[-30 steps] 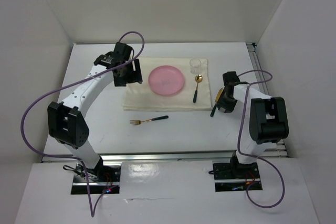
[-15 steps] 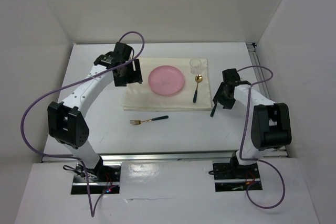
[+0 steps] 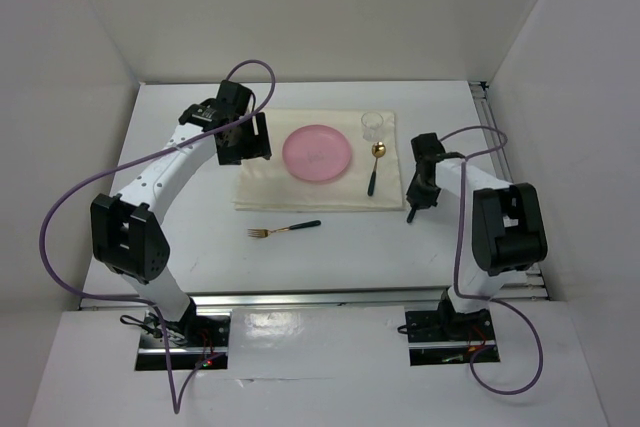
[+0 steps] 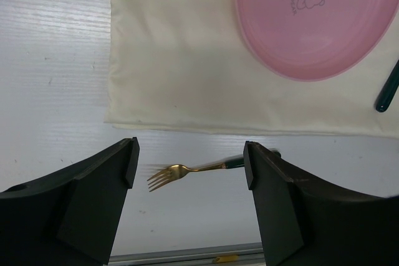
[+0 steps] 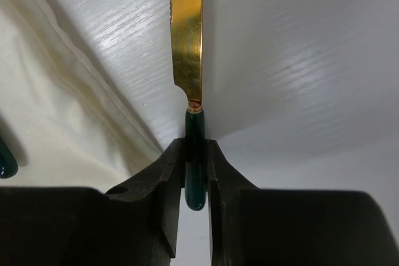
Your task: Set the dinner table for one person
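Note:
The dinner table (image 3: pixel 180 237) is the white tabletop. On it lies a cream mat (image 3: pixel 265 185) with a pink plate (image 3: pixel 317 152), a clear glass (image 3: pixel 372 125) and a gold spoon (image 3: pixel 373 169) with a dark handle. A gold fork (image 3: pixel 285 229) lies on the bare table in front of the mat. My right gripper (image 3: pixel 418 190) is shut on the green handle of a gold knife (image 5: pixel 187 35), held just off the mat's right edge (image 5: pixel 56 104). My left gripper (image 3: pixel 245 142) hovers open and empty over the mat's left part; the fork (image 4: pixel 181 170) shows between its fingers, far below.
An aluminium rail (image 3: pixel 330 297) runs along the table's near edge and another down the right side (image 3: pixel 487 107). White walls close in the back and both sides. The plate (image 4: pixel 318 17) and the spoon's handle tip (image 4: pixel 388 91) show in the left wrist view.
My right wrist has moved a little left, carrying the knife closer to the mat's right edge. The left arm has not moved.

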`<state>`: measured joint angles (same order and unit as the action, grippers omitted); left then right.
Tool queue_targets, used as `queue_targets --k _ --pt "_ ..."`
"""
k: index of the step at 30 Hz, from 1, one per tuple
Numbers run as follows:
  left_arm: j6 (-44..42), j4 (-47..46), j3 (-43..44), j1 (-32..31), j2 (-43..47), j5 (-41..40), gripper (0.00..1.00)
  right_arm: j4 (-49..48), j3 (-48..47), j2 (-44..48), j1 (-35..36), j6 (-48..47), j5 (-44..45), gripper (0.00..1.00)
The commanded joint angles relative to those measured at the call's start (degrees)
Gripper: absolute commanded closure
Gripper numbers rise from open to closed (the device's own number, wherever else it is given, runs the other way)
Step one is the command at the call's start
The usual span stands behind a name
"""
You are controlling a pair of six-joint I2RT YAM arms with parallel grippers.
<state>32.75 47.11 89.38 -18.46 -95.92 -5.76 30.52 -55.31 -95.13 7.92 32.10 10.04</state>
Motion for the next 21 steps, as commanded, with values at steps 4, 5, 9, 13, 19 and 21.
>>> queue_targets --k 4,5,9,13,19,21 --pt "-1.38 -0.27 1.06 -0.17 -0.32 -0.57 0.15 4.11 -10.33 6.88 3.23 -3.61 4.91 1.0" --pt "-1.38 -0.27 1.06 -0.17 -0.32 -1.09 0.15 4.63 -13.3 6.19 3.93 -4.4 2.98 1.0" --pt "-1.38 0.26 1.58 -0.17 -0.32 -1.1 0.15 6.48 -20.53 0.49 7.8 -6.87 -3.0 1.0" --pt "-1.38 0.78 2.11 -0.17 -0.32 -1.62 0.15 5.87 -24.93 -5.14 12.2 -5.47 -5.73 1.0" --pt "-1.38 1.32 2.11 0.35 -0.32 -2.15 0.15 2.79 -28.36 -12.0 13.96 -2.65 -9.69 1.0" --pt "-1.38 1.32 2.11 0.35 0.21 -2.15 0.15 2.79 -29.06 -14.28 13.96 -1.34 -9.17 1.0"
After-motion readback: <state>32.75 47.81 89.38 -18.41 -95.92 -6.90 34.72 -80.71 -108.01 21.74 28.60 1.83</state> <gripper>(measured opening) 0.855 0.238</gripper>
